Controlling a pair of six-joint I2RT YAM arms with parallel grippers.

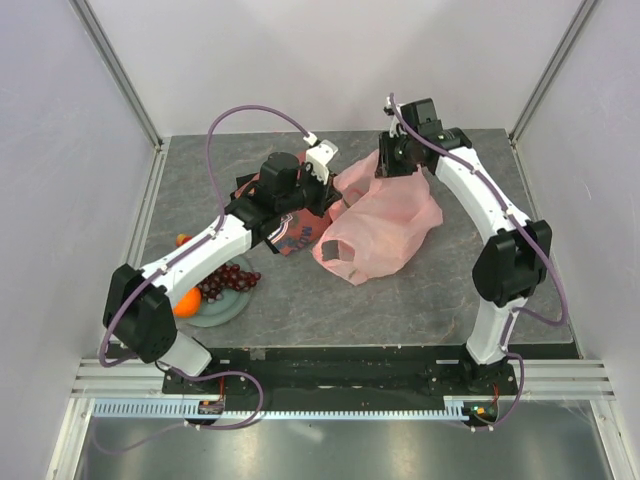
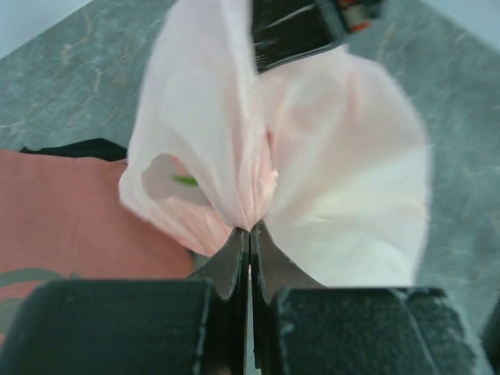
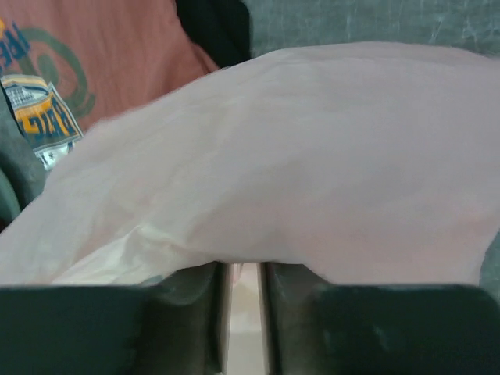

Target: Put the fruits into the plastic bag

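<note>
Lying mid-table, the pink plastic bag (image 1: 385, 225) is held by the left arm. A gathered fold is clamped in the closed left gripper (image 2: 250, 234), and film is draped over the right gripper (image 3: 242, 285). Grapes (image 1: 228, 279) and an orange (image 1: 187, 302) are seen on the green plate (image 1: 228, 310), well apart from the bag.
</note>
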